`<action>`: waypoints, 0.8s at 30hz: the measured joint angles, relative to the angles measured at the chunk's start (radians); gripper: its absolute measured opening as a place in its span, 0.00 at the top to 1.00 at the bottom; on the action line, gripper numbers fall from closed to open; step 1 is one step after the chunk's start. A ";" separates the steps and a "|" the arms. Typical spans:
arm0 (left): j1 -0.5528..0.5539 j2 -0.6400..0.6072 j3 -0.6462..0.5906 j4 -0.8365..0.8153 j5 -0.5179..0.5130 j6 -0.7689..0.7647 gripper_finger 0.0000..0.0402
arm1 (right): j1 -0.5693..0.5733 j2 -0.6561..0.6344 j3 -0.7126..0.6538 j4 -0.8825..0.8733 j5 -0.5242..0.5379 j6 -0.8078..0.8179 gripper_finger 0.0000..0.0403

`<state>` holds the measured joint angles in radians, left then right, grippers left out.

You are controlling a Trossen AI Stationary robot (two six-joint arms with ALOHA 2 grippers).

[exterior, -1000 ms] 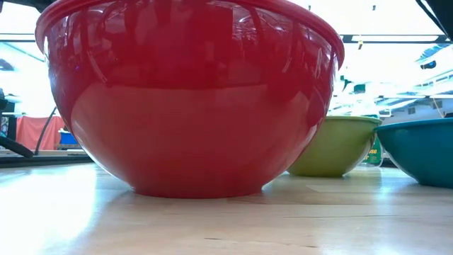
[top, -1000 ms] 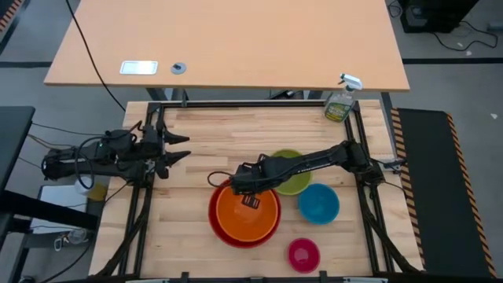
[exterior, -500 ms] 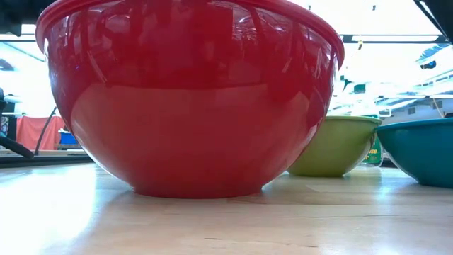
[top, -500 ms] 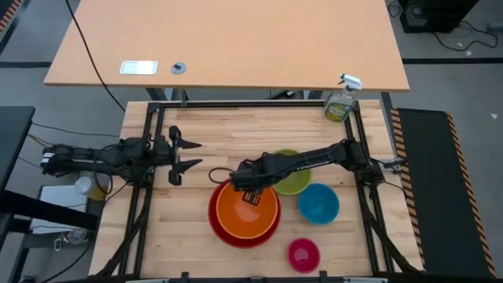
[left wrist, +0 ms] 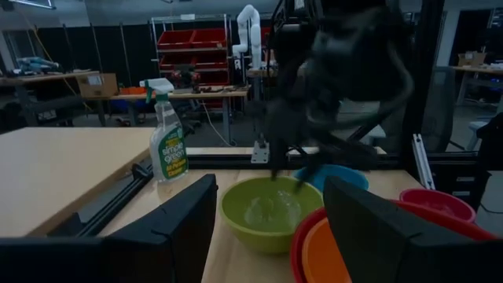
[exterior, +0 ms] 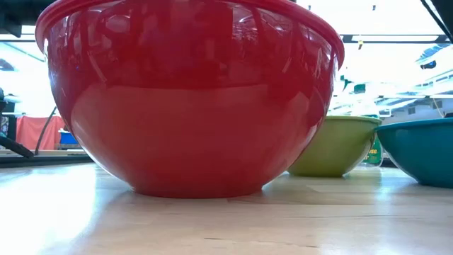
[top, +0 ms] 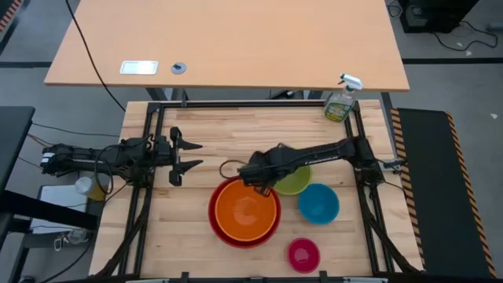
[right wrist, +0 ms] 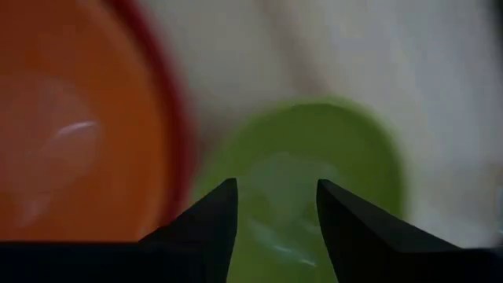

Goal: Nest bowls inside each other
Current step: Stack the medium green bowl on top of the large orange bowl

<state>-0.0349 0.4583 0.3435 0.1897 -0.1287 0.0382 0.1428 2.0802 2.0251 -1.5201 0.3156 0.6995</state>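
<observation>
The orange bowl (top: 245, 211) sits nested in the large red bowl (top: 215, 223), which fills the low view (exterior: 191, 106). On the wood to their right stand the lime green bowl (top: 297, 182), the blue bowl (top: 318, 203) and the small magenta bowl (top: 303, 254), each on its base. My right gripper (top: 263, 183) hangs open, pointing down, over the gap between the orange bowl (right wrist: 71, 126) and the green bowl (right wrist: 314, 157). It holds nothing. My left gripper (top: 191, 154) stands open and level over the table's left part, facing the bowls.
A green spray bottle (top: 339, 102) stands at the table's far right corner. The black frame rail (top: 251, 104) runs around the table. Bare wood lies between my left gripper and the red bowl, and along the near left.
My right gripper has come off the orange bowl's far rim, risen and gone toward the green bowl. The orange bowl stays seated in the red one. My left gripper has reached a little toward the table's right and tipped to level, then kept still.
</observation>
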 joint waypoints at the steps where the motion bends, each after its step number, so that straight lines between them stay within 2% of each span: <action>1: 0.000 0.000 0.000 -0.001 0.000 -0.001 0.41 | -0.006 -0.012 0.000 -0.025 0.026 0.018 0.55; 5: 0.000 0.000 0.000 -0.014 0.000 -0.002 0.41 | -0.029 -0.077 -0.042 -0.039 0.050 0.031 0.55; 8: 0.000 -0.001 0.000 -0.027 0.000 -0.002 0.41 | -0.040 -0.138 -0.125 -0.033 0.016 0.028 0.55; 13: 0.000 0.000 0.000 -0.054 -0.001 -0.002 0.41 | -0.022 -0.265 -0.338 -0.027 -0.039 -0.014 0.55; 17: 0.000 0.000 0.000 -0.037 -0.001 -0.004 0.41 | -0.026 -0.407 -0.531 0.018 -0.081 0.094 0.55; 24: 0.000 0.000 0.000 -0.030 -0.003 -0.038 0.41 | -0.112 -0.637 -0.865 0.235 -0.140 0.237 0.55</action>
<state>-0.0349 0.4580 0.3435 0.1600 -0.1318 0.0006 0.0312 1.4428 1.1601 -1.2847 0.1759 0.9366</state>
